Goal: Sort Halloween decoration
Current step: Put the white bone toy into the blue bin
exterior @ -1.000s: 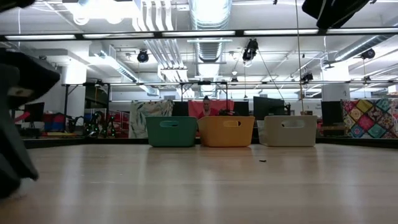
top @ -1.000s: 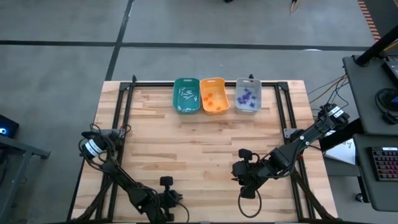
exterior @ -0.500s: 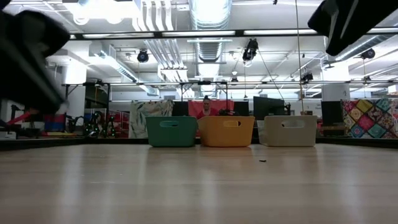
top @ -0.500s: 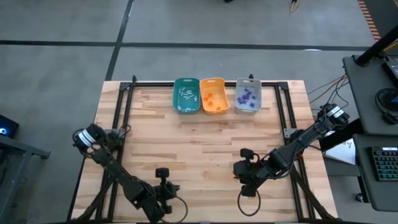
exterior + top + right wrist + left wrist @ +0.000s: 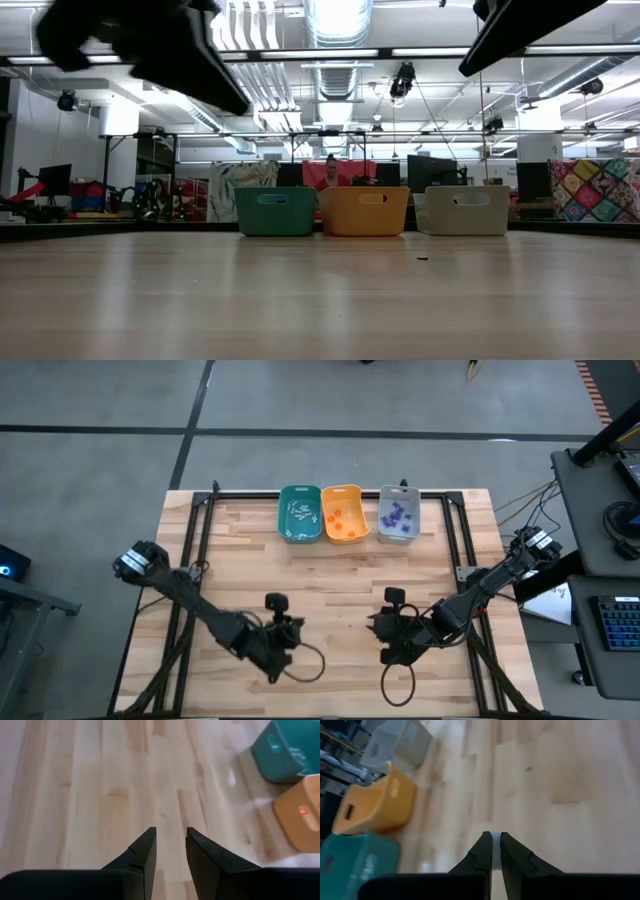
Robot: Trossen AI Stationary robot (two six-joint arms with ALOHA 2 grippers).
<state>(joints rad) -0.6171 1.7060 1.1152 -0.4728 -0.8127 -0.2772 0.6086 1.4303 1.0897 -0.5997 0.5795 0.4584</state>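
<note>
Most of the Halloween decoration lies sorted in three bins at the table's far edge. White trinkets are in the teal bin, orange ones in the orange bin, and purple ones in the grey bin. My left gripper hovers over the near middle of the table, shut on a small white trinket. My right gripper hovers just to its right, slightly open, with bare wood between its fingers. They point toward each other.
The bins stand side by side on the wooden table, seen in the low view as teal, orange and grey. A tiny dark speck lies on the wood before them. Black frame rails run along the table's left and right sides.
My left arm has swung up from the table's near left corner, and its gripper has moved away from the near edge toward the table's middle, close to the right gripper. The bins and the trinkets in them have stayed put.
</note>
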